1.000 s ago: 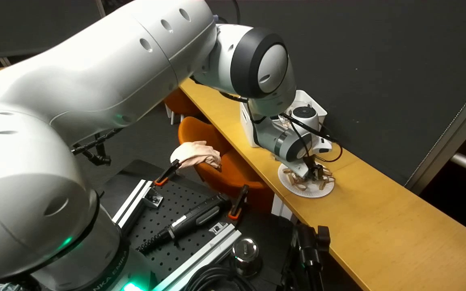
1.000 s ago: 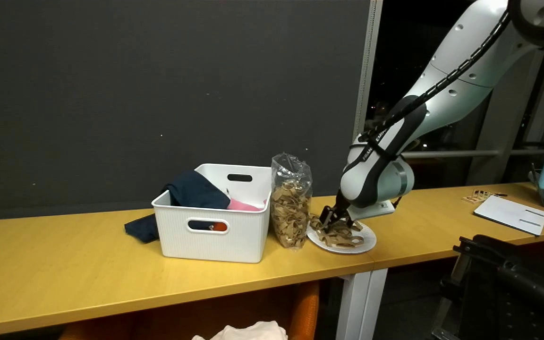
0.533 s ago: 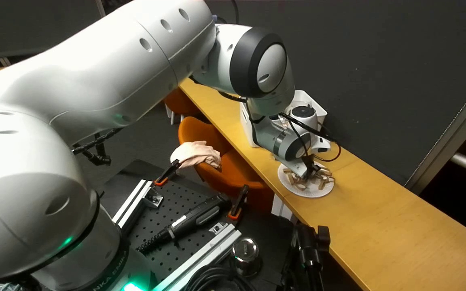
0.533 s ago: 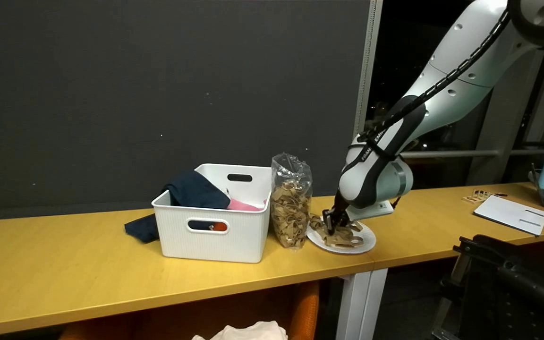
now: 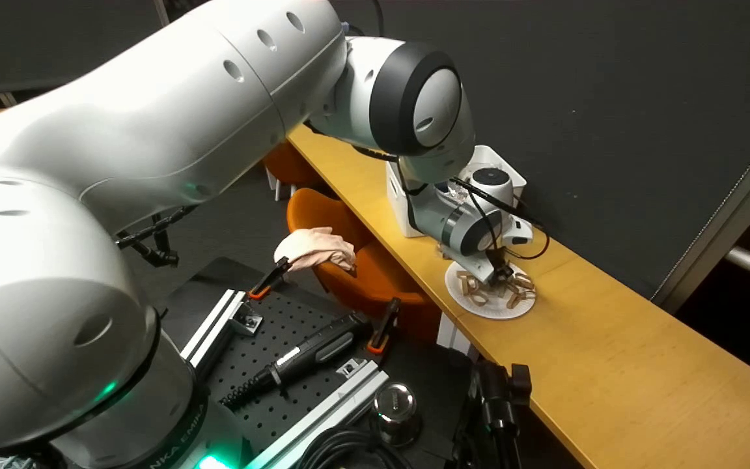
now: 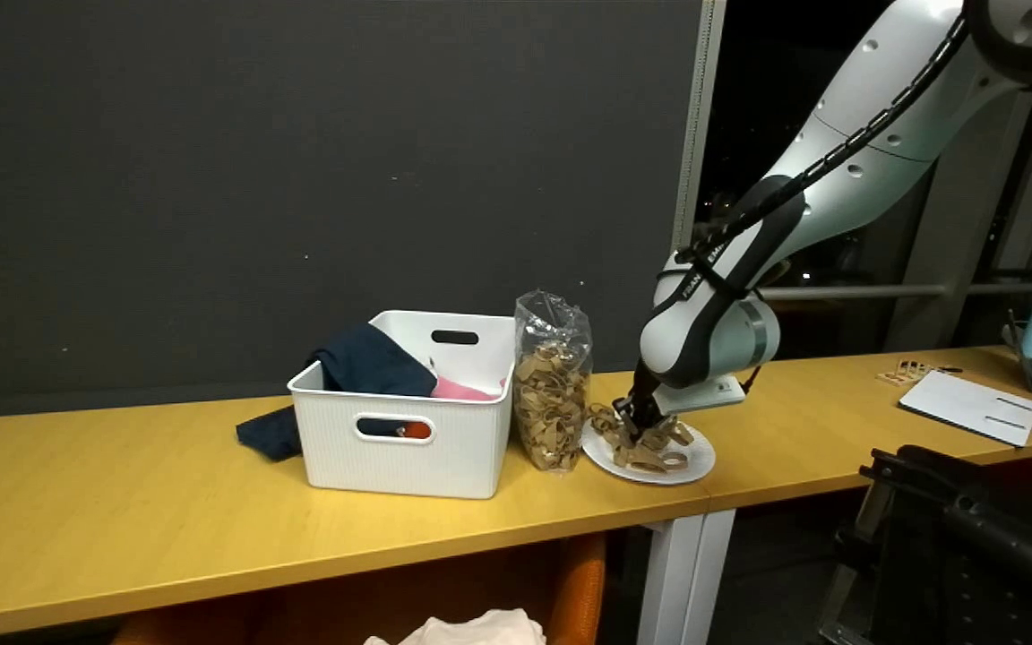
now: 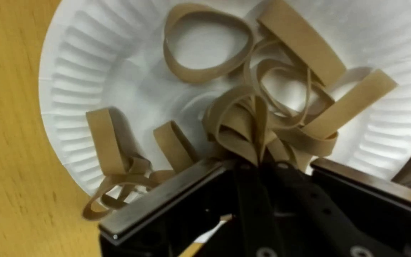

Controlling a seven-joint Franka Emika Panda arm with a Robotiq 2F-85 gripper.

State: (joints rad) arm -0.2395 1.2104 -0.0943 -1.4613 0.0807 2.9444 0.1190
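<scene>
Wooden table along dark gray panel. Gripper closed, pinching tan rubber bands over white paper plate; loose bands scattered on it. Clear plastic bag of similar bands stands between plate and white bin holding navy cloth.

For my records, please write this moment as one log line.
gripper: shut on at least one tan band; plate: holds more bands; bag: beside plate

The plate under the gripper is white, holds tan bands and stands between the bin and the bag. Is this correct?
Not quite: in an exterior view the bag stands between the bin and the plate. The rest is right: the plate under the gripper is white and holds tan bands.
</scene>
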